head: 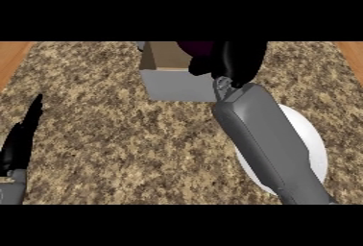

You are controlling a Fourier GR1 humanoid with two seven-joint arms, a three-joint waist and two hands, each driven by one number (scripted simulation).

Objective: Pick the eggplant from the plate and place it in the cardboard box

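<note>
Cardboard box (177, 86) at top centre of head view: grey front wall faces the viewer, tan inner wall shows at its left, opening upward. The box's right part is covered by the right hand (237, 57) & what it carries, so the contents below that cannot be told.

Plate (308, 144), white, round, lies at lower right on the speckled stone counter (106, 120), well apart from the box. The right forearm (266, 139) runs diagonally across it, w/ bare white face showing mainly on the forearm's right side.

Eggplant (197, 48): dark purple patch at the scene's upper edge, over the box's opening, far right portion. It sits just left of the right hand's black fingers, which curl round it (only a small part of the veg. is visible). Whether it hangs above the box or is partly inside cannot be told.

Left hand (20, 141): at the left edge, fingers straight & pointing up, holding nothing, resting.

Wood strips (13, 55) border the counter at both upper corners.
</note>
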